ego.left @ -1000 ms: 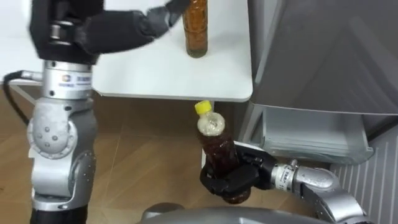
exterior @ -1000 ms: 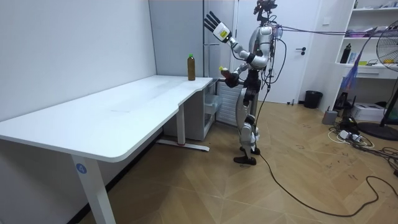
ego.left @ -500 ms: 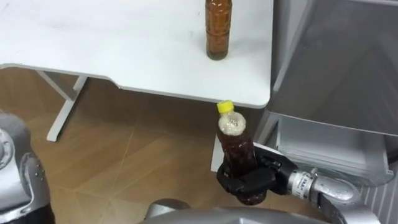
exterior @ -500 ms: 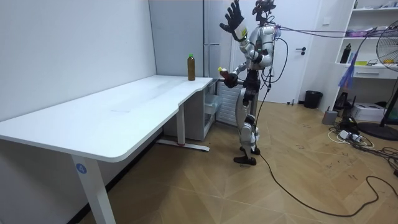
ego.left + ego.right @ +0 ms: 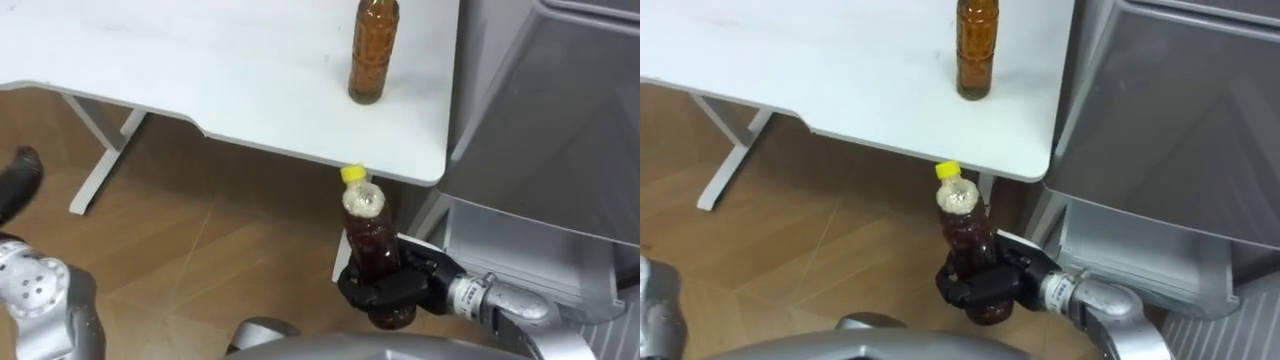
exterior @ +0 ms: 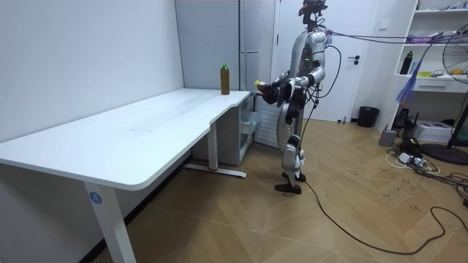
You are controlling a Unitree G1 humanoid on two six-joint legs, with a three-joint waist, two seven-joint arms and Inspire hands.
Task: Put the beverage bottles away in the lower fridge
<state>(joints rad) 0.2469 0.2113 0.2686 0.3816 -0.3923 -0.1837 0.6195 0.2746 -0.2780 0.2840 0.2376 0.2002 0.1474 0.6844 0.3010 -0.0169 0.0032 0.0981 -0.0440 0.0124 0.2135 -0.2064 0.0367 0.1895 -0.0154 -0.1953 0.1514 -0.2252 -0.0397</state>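
Observation:
A brown drink bottle with a yellow cap [image 5: 368, 235] stands upright in my right hand [image 5: 392, 290], whose fingers are curled round its lower half. It hangs in the air just below the white table's corner [image 5: 425, 165], left of the grey fridge [image 5: 560, 110]. A second brown bottle [image 5: 372, 50] stands on the table near that corner, close to the fridge. A dark tip of my left hand [image 5: 18, 175] shows at the far left edge, away from both bottles. In the room view I stand facing the fridge, with the held bottle [image 6: 260, 88] in front of me.
Below the fridge's grey door sits a pale drawer [image 5: 1135, 250]. The white table [image 6: 146, 131] runs long toward the room view's left, with a leg [image 5: 95, 165] on the wooden floor [image 5: 220, 250]. Cables and a fan lie on the room view's right.
My left arm has come down from above the table to the lower left. My right hand still holds the yellow-capped bottle in much the same place. The eye view has shifted.

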